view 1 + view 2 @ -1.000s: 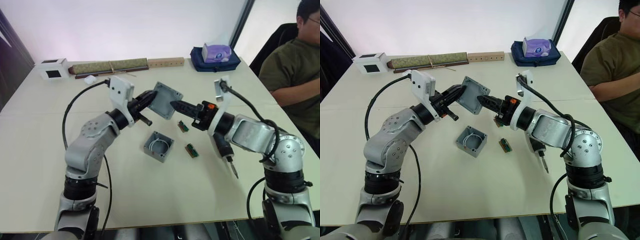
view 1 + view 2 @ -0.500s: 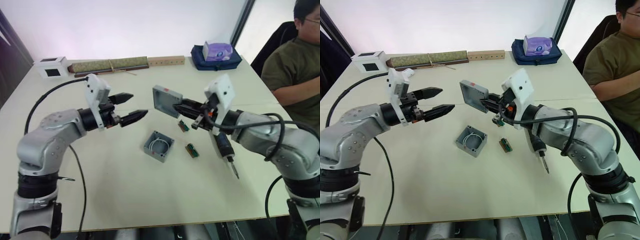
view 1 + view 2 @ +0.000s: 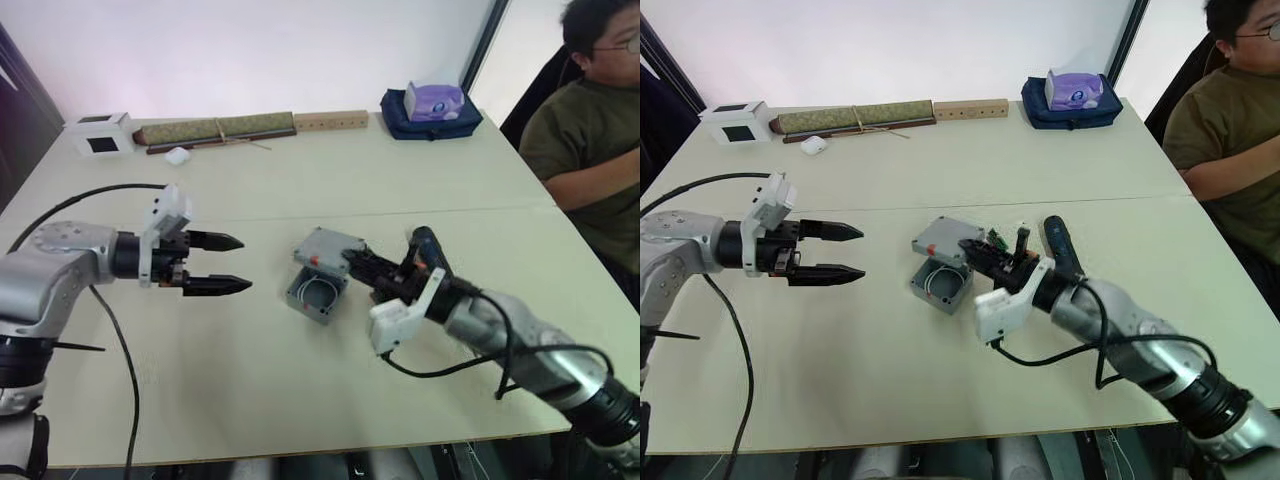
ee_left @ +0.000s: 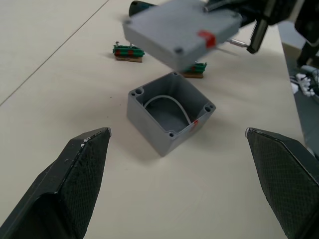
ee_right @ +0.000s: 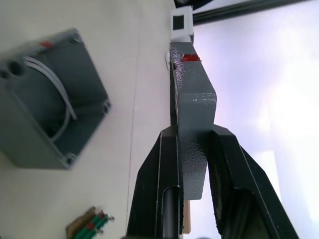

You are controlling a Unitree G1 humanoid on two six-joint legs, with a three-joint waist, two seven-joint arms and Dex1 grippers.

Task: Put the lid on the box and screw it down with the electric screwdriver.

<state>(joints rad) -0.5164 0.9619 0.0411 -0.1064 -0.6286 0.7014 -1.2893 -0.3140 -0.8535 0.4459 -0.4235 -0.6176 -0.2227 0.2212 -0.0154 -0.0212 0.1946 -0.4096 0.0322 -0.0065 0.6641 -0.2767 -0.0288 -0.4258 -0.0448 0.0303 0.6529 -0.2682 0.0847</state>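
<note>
Pale surface: box sits open-topped at centre. Right pincer clenched on lid, hovering tilted just above (red mark outward). Left pincer released, well apart. Level lid, match corners, then lower.

Grey lid, red mark

Pale beige table before a white wall, dark chair at right.

The right pincer and arm hide most of the electric screwdriver behind them.
</note>
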